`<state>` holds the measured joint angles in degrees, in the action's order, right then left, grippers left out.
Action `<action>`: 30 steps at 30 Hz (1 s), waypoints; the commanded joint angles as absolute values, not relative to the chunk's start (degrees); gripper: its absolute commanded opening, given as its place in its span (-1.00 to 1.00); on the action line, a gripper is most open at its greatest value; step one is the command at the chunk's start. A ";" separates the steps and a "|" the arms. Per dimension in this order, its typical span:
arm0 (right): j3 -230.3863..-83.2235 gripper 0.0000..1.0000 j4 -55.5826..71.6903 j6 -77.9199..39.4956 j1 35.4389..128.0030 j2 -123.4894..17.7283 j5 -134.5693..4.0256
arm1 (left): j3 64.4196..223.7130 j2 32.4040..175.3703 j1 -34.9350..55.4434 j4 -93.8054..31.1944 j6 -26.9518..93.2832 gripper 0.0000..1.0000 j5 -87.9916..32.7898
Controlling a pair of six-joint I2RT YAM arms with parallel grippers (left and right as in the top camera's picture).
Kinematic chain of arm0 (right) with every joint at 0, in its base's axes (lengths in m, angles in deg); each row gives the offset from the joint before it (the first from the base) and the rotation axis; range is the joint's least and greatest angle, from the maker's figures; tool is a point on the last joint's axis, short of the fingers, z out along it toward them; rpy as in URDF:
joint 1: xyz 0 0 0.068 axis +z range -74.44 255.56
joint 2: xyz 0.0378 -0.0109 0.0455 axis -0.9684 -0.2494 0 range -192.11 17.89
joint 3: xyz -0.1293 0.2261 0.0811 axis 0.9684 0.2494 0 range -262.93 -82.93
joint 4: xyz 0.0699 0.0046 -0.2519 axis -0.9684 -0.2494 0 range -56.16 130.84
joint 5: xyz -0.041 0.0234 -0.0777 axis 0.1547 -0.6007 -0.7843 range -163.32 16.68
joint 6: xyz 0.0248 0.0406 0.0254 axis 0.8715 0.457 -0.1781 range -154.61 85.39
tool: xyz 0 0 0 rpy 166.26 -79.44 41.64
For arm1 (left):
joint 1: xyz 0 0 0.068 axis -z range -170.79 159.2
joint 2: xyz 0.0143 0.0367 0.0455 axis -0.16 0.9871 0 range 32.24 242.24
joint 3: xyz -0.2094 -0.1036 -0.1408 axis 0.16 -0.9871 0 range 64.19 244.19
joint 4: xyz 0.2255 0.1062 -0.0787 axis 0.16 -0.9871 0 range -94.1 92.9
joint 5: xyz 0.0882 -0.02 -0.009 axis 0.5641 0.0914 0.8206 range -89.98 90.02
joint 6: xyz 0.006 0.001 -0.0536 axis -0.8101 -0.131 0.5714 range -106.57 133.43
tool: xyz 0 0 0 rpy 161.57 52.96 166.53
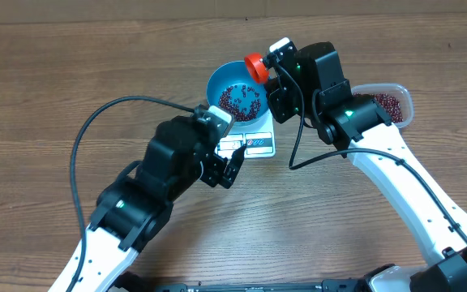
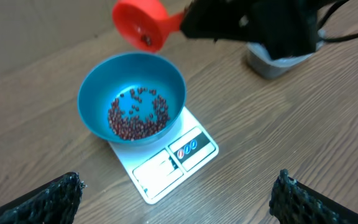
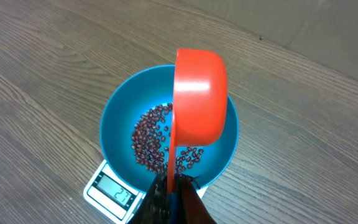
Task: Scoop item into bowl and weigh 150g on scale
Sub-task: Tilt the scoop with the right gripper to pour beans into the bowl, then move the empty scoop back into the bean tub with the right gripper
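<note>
A blue bowl (image 1: pixel 215 88) is seated on a small white kitchen scale (image 1: pixel 255 146) on the wooden table (image 1: pixel 55 65) – the bowl is wider than the scale, so only the edge with the display and buttons is left uncovered. A loose layer of dark red-brown beans (image 1: pixel 242 101) is spread across the bottom of the bowl. An orange-red scoop (image 3: pixel 199 93) is held above the bowl's far rim, tipped on its side, with its handle clenched in the right end effector (image 3: pixel 169 190). Digits are lit on the display, but they cannot be read with certainty. The left end effector (image 1: pixel 225 170) is poised just in front of the scale with its 2 fingers (image 2: pixel 51 199) spread wide – nothing is grasped between them. More beans are held in a clear plastic tub (image 1: pixel 408 105), which is set to the right of the bowl, partly hidden behind the right arm.
</note>
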<state>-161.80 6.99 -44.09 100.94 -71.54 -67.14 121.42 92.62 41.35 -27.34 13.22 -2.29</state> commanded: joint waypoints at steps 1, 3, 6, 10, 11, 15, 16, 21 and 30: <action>-163.68 -0.93 7.17 -43.50 100.90 -70.29 -66.09 | 120.99 90.94 41.11 -27.99 11.01 0.99 -4.13; -163.68 -0.93 7.34 -45.00 100.90 -70.29 -64.71 | 120.99 90.96 41.11 -28.91 10.99 0.99 -4.10; -163.68 -0.93 7.32 -48.02 100.90 -70.29 -62.75 | 120.99 90.94 41.11 -29.66 10.82 0.99 -4.17; -163.68 -0.93 7.54 -48.39 100.81 -70.29 -66.33 | 120.99 90.94 41.11 -29.70 10.77 0.99 -4.32; -163.68 -0.93 7.65 -48.39 100.83 -70.29 -66.68 | 120.99 90.94 41.11 -29.79 10.77 0.99 -4.32; -163.68 -0.93 7.78 -48.52 101.03 -70.29 -63.56 | 120.99 90.94 41.11 -30.75 9.20 0.98 -4.50; -163.68 -0.93 7.56 -49.20 101.08 -70.29 -63.12 | 120.99 90.94 41.11 -30.97 8.81 0.99 -4.48; -163.68 -0.93 8.26 -49.99 100.99 -70.29 -64.30 | 120.99 90.94 41.11 -31.08 8.48 0.99 -4.54; -163.68 -0.93 6.93 -55.71 101.16 -70.31 -68.54 | 120.99 91.00 41.11 -31.21 8.48 0.99 -4.48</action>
<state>-161.80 6.86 -53.42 101.08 -71.47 -66.31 121.42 91.33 41.35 -31.23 9.81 -3.89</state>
